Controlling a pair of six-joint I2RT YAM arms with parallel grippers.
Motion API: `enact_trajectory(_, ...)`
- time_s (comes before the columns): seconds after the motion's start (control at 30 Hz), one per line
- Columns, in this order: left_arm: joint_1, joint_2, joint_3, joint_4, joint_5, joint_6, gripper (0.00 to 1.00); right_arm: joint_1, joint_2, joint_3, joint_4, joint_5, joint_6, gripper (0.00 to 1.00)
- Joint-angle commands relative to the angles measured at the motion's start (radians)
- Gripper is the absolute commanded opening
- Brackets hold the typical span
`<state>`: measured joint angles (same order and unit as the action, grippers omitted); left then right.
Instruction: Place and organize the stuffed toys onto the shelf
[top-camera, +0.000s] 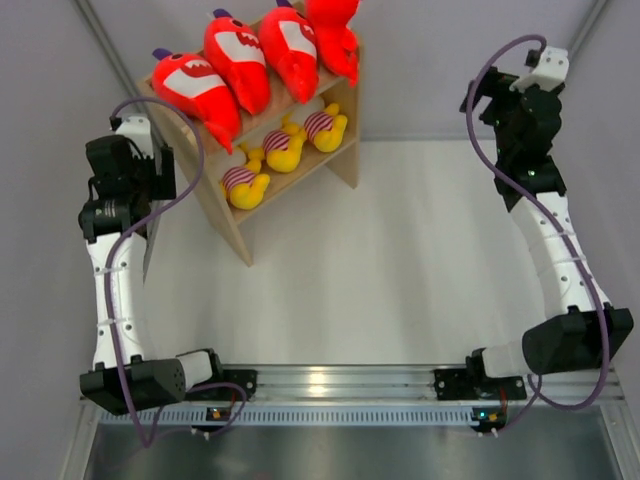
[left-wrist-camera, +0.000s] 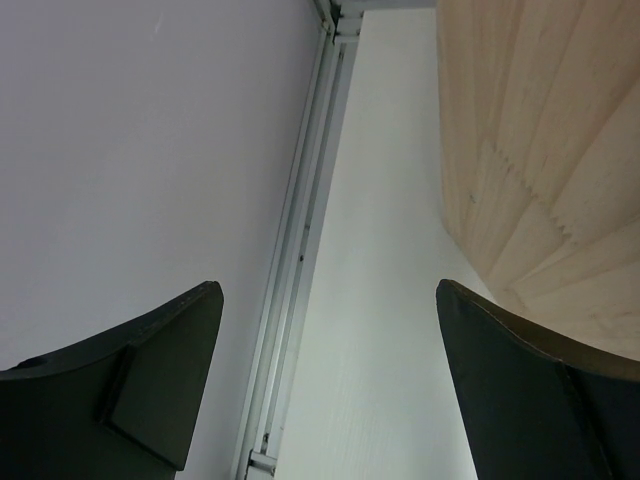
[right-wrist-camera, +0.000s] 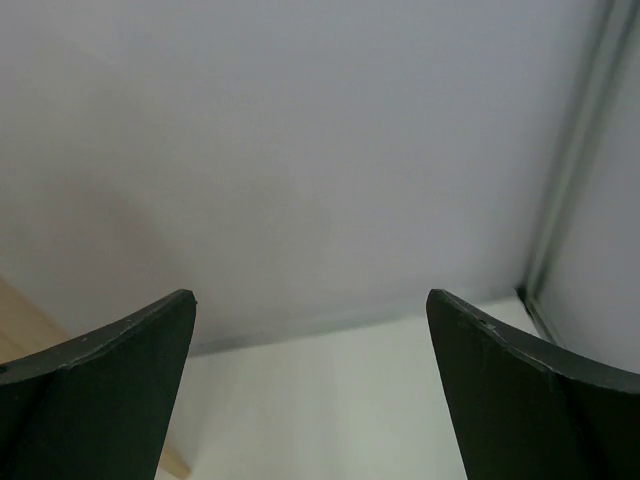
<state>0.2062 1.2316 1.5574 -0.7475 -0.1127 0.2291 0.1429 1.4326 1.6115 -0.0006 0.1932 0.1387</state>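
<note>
The light wood shelf (top-camera: 238, 232) stands at the back left, turned at an angle. Several red shark plushes (top-camera: 237, 58) lie side by side on its top tier. Three yellow plushes in red-white striped shirts (top-camera: 283, 147) sit in a row on the lower tier. My left gripper (left-wrist-camera: 328, 300) is open and empty, just left of the shelf's side panel (left-wrist-camera: 540, 150). My right gripper (right-wrist-camera: 310, 305) is open and empty at the back right, raised and facing the back wall. Neither gripper touches a toy.
Grey walls enclose the white table (top-camera: 400, 260) on the left, back and right. A metal rail (left-wrist-camera: 300, 250) runs along the left wall foot. The arm bases sit on a rail (top-camera: 340, 385) at the near edge.
</note>
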Motion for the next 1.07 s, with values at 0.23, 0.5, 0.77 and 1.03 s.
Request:
enact_trajectory(0.23, 0.042, -0.116, -0.305, 0.119, 0.008, -0.025, 0.94, -0.170, -0.115, -0.508, -0.076, 0.169, 0.216, 1.00)
enact_trajectory(0.5, 0.047, -0.225, -0.546, 0.160, 0.047, 0.009, 0.95, -0.169, -0.228, -0.742, 0.042, 0.163, 0.208, 0.99)
enact_trajectory(0.77, 0.050, -0.339, -0.713, 0.195, 0.100, 0.036, 0.95, -0.169, -0.342, -0.874, 0.102, 0.152, 0.187, 0.99)
enact_trajectory(1.03, 0.061, -0.408, -0.790, 0.195, 0.192, 0.044, 0.95, -0.169, -0.379, -0.914, 0.139, 0.077, 0.225, 1.00)
